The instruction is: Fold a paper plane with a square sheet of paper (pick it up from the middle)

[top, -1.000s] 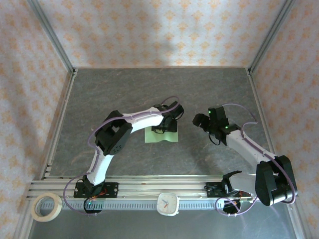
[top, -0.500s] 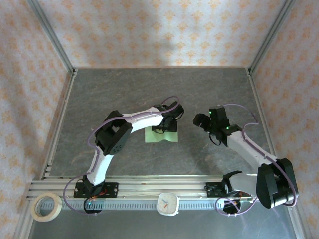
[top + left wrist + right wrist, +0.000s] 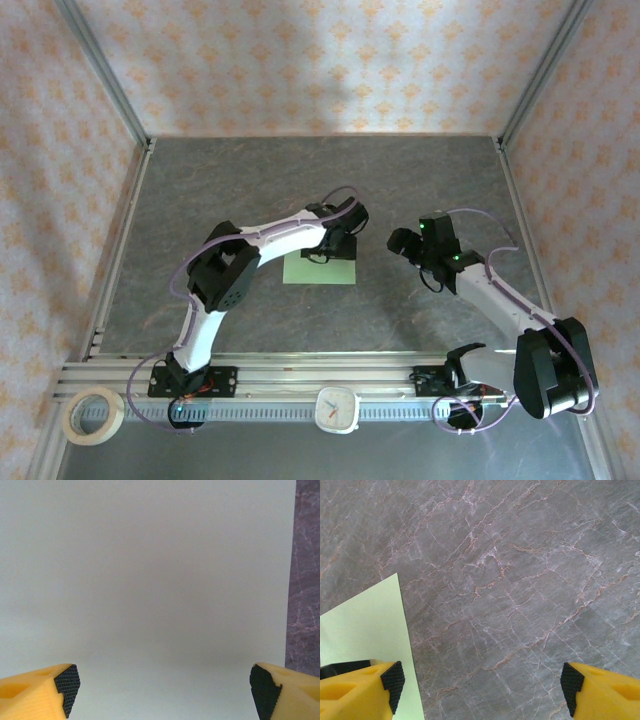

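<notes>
Paper: your sheet of paper (image 3: 305,272) lies flat on the table (image 3: 250,190), near the middle and a touch toward 6 o'clock in the top view.
Folds so far: none that I can make out. The left wrist view gives you one smooth pale green face with no crease line and a straight edge at 3 o'clock.
Left gripper: your left gripper (image 3: 165,692) hangs right over the sheet, on its 12-to-1 o'clock side in the top view. The jaws are spread wide with nothing between them, one pad (image 3: 67,687) at 8 o'clock and the other at 4 o'clock of its camera.
Right gripper: your right gripper (image 3: 481,687) waits off at 3 o'clock of the sheet, apart from it. The jaws are released over bare table, and a corner of the sheet shows at 8 o'clock of its camera.
Done: by my reading, nothing more than getting into place above the sheet.
Left to do: the pickup from the middle, then every fold.
Stage: very early, I'd say.
Watch for: the sheet looks thin and lies flush on the table, so you'll likely find a pinch from above hard to start.
</notes>
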You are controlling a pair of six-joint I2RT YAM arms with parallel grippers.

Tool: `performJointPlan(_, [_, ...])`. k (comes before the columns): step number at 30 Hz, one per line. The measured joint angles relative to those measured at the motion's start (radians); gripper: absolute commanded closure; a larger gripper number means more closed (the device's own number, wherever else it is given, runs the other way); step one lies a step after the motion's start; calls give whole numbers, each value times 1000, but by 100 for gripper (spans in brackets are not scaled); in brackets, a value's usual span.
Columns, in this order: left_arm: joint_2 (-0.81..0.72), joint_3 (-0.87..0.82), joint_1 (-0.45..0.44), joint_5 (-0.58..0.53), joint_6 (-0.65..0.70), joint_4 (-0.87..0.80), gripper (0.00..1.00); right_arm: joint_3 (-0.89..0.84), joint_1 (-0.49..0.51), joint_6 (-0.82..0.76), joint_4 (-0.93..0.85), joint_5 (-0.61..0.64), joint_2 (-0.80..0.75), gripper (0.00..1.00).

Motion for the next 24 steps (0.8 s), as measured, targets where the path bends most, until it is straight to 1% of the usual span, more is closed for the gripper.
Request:
performJointPlan(8, [5,0,34,-5,27,-5,4,-2,0,0,0,-3,0,16])
performJointPlan(14, [26,-1,38,-4,39,0,4,-11,0,0,1,-8,0,16])
performJointPlan(18, [31,-27,38,5,45,35,6,-12,0,0,3,-15,13,16])
performJointPlan(24, [3,-89,38,13,50,108,11,-13,0,0,3,-25,31,16])
